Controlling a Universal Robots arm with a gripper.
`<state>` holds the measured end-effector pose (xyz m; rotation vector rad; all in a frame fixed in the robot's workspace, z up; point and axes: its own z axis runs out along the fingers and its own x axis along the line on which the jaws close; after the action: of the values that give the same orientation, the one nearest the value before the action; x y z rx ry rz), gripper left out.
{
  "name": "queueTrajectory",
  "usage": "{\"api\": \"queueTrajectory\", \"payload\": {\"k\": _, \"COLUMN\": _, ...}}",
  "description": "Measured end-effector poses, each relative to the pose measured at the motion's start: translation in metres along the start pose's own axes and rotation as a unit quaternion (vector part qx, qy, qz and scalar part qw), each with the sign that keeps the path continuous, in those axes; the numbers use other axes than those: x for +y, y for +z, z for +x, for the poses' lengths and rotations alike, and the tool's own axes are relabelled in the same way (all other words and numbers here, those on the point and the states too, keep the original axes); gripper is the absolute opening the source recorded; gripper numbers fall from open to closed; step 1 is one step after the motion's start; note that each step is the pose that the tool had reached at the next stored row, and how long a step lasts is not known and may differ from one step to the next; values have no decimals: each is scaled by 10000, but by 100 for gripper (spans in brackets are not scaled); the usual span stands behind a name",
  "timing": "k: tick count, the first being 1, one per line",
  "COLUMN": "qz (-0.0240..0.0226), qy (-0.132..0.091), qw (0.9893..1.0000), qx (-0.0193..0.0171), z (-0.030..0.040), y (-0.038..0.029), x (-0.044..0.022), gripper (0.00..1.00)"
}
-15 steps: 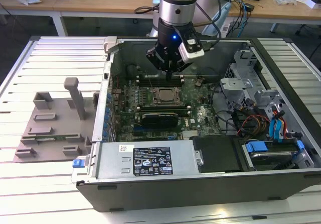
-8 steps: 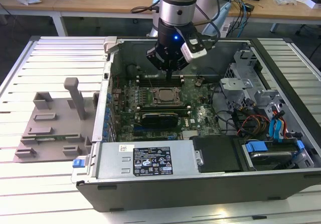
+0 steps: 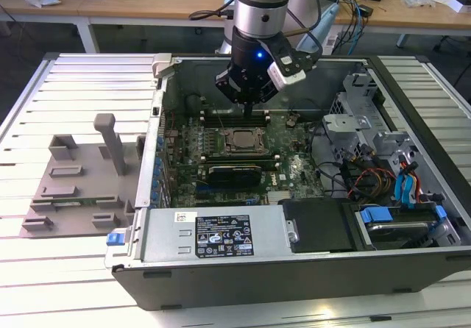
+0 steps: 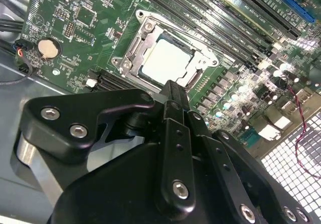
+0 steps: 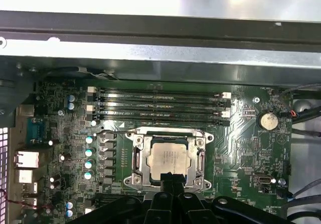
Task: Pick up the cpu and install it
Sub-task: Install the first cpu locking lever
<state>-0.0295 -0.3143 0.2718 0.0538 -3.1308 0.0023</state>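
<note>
Silver lid of the cpu [image 5: 170, 159] catches the light inside the socket frame [image 5: 135, 158] on the motherboard [image 5: 241, 133], and in both wrist views it lies flat and square within that frame, so by the look of it the chip is already seated. In the second wrist view the same cpu [image 4: 165, 59] sits just past the tip of the tool [image 4: 173, 91], whose fingers [image 4: 174, 103] read as one narrow dark blade, drawn together with nothing between them. In the exterior view the tool [image 3: 254, 109] hangs over the open computer case [image 3: 221, 269], just above the socket, and whether the tip touches the frame I cannot tell.

Now the handling, as a judgement. This chip looks light, thin and rigid, with a smooth metal top that would be slippery under bare pads. The underside contacts and the socket's pins are surely the fragile part, so any tilt or sliding on entry would risk damage. The sensible hold is across two opposite edges of the darker rim, kept level, never pressing on the lid's centre.

Memory slots [image 5: 158, 103] run alongside the socket, with a coin battery [image 5: 267, 120] off to one side. On the worktop [image 3: 29, 269], at the exterior view's left, stands a grey plastic fixture [image 3: 81, 188], right beside the case.
</note>
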Motion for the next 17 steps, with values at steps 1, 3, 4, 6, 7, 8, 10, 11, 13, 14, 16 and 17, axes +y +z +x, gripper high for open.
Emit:
{"api": "queueTrajectory", "payload": {"k": 1, "qz": 0, "qy": 1, "qw": 10000, "qx": 0, "z": 3, "y": 0, "x": 0, "gripper": 11}}
{"api": "queueTrajectory", "payload": {"k": 3, "qz": 0, "qy": 0, "qw": 10000, "qx": 0, "z": 15, "y": 0, "x": 1, "gripper": 11}}
{"api": "queueTrajectory", "payload": {"k": 4, "qz": 0, "qy": 1, "qw": 10000, "qx": 0, "z": 24, "y": 0, "x": 1, "gripper": 11}}
{"api": "queueTrajectory", "payload": {"k": 6, "qz": 0, "qy": 0, "qw": 10000, "qx": 0, "z": 36, "y": 1, "x": 2, "gripper": 11}}
{"api": "queueTrajectory", "payload": {"k": 7, "qz": 0, "qy": 0, "qw": 10000, "qx": 0, "z": 44, "y": 1, "x": 2, "gripper": 11}}
{"api": "queueTrajectory", "payload": {"k": 8, "qz": 0, "qy": 0, "qw": 10000, "qx": 0, "z": 51, "y": 1, "x": 2, "gripper": 11}}
{"api": "queueTrajectory", "payload": {"k": 10, "qz": 0, "qy": 0, "qw": 10000, "qx": 0, "z": 79, "y": 1, "x": 4, "gripper": 11}}
{"api": "queueTrajectory", "payload": {"k": 11, "qz": 0, "qy": 0, "qw": 10000, "qx": 0, "z": 103, "y": 1, "x": 5, "gripper": 11}}
{"api": "queueTrajectory", "payload": {"k": 13, "qz": 0, "qy": 0, "qw": 10000, "qx": 0, "z": 124, "y": 1, "x": 5, "gripper": 11}}
{"api": "queueTrajectory", "payload": {"k": 14, "qz": 0, "qy": 1, "qw": 10000, "qx": 0, "z": 136, "y": 2, "x": 6, "gripper": 11}}
{"api": "queueTrajectory", "payload": {"k": 16, "qz": 0, "qy": 0, "qw": 10000, "qx": 0, "z": 155, "y": 2, "x": 6, "gripper": 11}}
{"api": "queueTrajectory", "payload": {"k": 17, "qz": 0, "qy": 1, "qw": 10000, "qx": 0, "z": 157, "y": 2, "x": 7, "gripper": 11}}
